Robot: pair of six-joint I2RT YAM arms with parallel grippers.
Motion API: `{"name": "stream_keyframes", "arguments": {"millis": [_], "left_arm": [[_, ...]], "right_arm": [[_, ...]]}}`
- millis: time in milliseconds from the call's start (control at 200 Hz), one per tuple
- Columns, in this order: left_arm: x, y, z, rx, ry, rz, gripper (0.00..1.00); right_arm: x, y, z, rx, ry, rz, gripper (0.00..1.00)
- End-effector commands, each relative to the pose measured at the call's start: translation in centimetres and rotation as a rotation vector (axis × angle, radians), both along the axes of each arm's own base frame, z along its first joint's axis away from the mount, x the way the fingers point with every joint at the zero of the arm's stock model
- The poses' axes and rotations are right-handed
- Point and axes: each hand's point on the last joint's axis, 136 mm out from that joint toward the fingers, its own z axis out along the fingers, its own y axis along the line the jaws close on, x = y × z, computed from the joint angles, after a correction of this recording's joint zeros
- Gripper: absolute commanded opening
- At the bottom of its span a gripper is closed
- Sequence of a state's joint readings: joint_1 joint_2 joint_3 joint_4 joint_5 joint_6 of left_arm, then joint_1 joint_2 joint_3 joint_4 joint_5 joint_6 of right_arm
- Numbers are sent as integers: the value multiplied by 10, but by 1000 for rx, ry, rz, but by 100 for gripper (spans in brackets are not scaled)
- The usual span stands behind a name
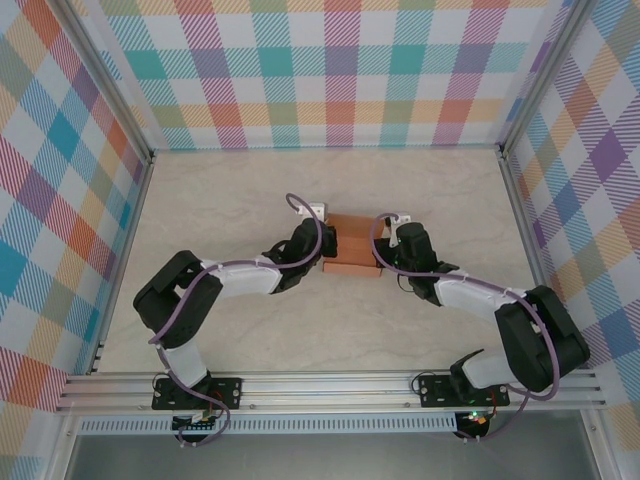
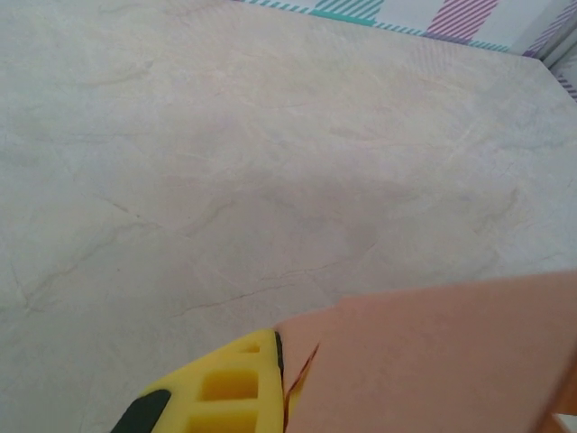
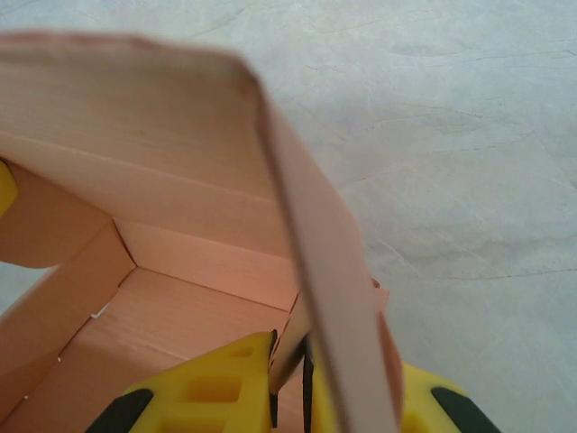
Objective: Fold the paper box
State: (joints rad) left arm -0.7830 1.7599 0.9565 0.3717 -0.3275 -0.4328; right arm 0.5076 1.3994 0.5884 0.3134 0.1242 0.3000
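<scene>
Rail: the aluminium rail [image 1: 330, 385] lies closest to the overhead camera, along the near edge of the table [image 1: 220, 200].
Table: pale and marble-patterned, fenced on three sides by plaid walls [image 1: 340, 70].
Arms: the left arm [image 1: 235, 278] and the right arm [image 1: 480, 300], black and white, stand bolted to the rail. Both reach inward and meet at the middle of the table.
Paper box: the salmon-orange paper box [image 1: 352, 250] sits at the table's centre between the two pincers, touching both. The right wrist view looks into it [image 3: 180, 298]: it is partly folded, with floor and side walls creased up and one panel standing tall on edge. In the left wrist view one flat panel [image 2: 433, 361] covers the lower right corner.
Left pincer: the left pincer [image 1: 318, 247] is at the box's left end, clamped tight on the cardboard. In its own view the panel's edge lies right against the inner pad of the one yellow finger [image 2: 225, 388] that shows. The panel hides the other finger.
Right pincer: the right pincer [image 1: 386, 252] is at the box's right end, jaws narrow and nipping the upright wall. In its own view [image 3: 302, 379] the wall's edge runs down between the two yellow fingers [image 3: 212, 388], one inside the box and one outside.
</scene>
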Motion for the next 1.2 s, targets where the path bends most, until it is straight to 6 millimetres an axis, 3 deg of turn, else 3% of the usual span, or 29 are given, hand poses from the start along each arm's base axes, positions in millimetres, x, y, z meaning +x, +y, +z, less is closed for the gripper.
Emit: {"name": "stream_keyframes", "arguments": {"millis": [0, 160, 405, 480, 890, 1105, 1195], "left_arm": [[-5, -34, 21, -184, 22, -43, 5], [-1, -28, 20, -197, 19, 1, 5], [-3, -26, -1, -166, 21, -9, 4], [-4, -16, -9, -108, 10, 8, 4], [-4, 4, -11, -20, -5, 39, 3], [5, 15, -8, 17, -13, 55, 2], [10, 23, -7, 38, -15, 67, 1]], "right_arm": [[-5, 21, 0, 54, 22, 72, 15], [-7, 19, -2, 47, 27, 69, 15], [-14, 13, -5, 29, 35, 67, 16], [-18, 10, -5, 23, 34, 65, 17], [-43, -1, 19, 24, -14, 122, 46], [-58, -26, 17, -24, -94, 145, 61], [-56, -39, 22, 55, -123, 122, 64]]}}
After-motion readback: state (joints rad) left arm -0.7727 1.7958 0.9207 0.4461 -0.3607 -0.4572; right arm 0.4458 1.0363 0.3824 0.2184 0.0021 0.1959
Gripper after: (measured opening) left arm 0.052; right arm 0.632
